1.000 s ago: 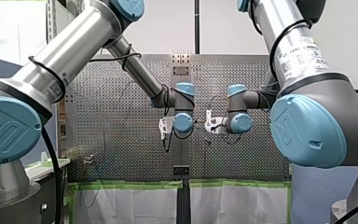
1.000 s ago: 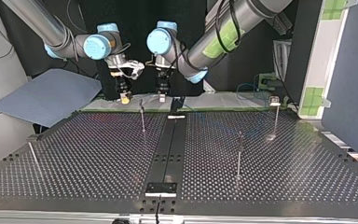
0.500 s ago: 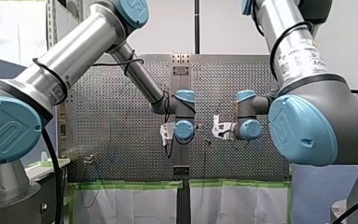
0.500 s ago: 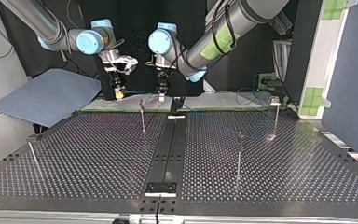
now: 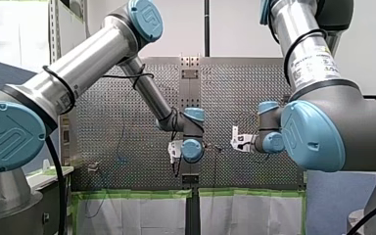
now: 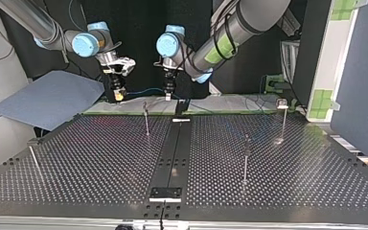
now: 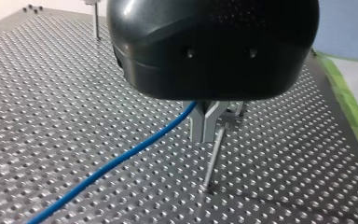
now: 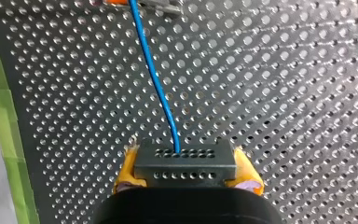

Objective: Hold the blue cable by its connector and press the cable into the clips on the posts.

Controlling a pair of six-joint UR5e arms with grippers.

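Clamping the dark grey connector between its yellow pads, my right gripper holds the end of the blue cable. The cable leaves the connector's holed face and runs straight ahead of the fingers, above the perforated table, toward an orange and grey piece that is only partly in view and cannot be identified. My left gripper is black with metal fingers, whose tips stand together around the cable. The cable enters between them just under the gripper body and trails away low over the table. Directly beneath those fingers a thin post stands up from the table, its top just beside the fingertips; whether the cable sits in its clip cannot be told. In the top view both grippers hang at the table's far edge, my right one at about ten o'clock and my left one at about eleven o'clock, apart, with the cable strung between them as a thin blue line. On the table there, a middle post stands near nine o'clock, a capped post with a pale clip at three o'clock, a front post at four o'clock, and a leaning post at eight o'clock.
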